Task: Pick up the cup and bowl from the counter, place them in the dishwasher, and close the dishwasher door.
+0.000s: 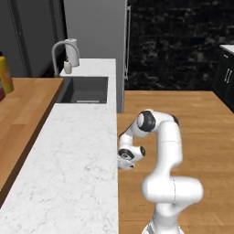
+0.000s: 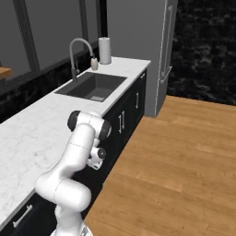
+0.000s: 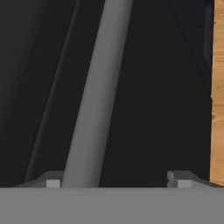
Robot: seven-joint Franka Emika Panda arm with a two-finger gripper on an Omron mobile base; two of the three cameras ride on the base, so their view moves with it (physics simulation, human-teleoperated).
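Observation:
My gripper (image 3: pixel 116 180) hangs low beside the white marble counter (image 1: pixel 77 151), below its edge, with the hand (image 1: pixel 124 162) turned toward the dark fronts under the slab (image 2: pixel 94 161). In the hand view a flat black panel (image 3: pixel 148 96) is very close, likely the dishwasher door. A grey bar handle (image 3: pixel 96 96) runs up it. The two fingertips (image 3: pixel 52 182) stand wide apart, open, and the bar passes just inside the left one. Nothing is held. The cup, the bowl and the wire rack are out of view.
A sink (image 1: pixel 87 89) with a curved faucet (image 1: pixel 61 50) sits at the counter's far end, before a tall grey fridge (image 1: pixel 96 27). An orange-brown wooden top (image 1: pixel 23 109) carries a yellow bottle (image 1: pixel 5 73). Wooden floor (image 1: pixel 205 128) lies open to the right.

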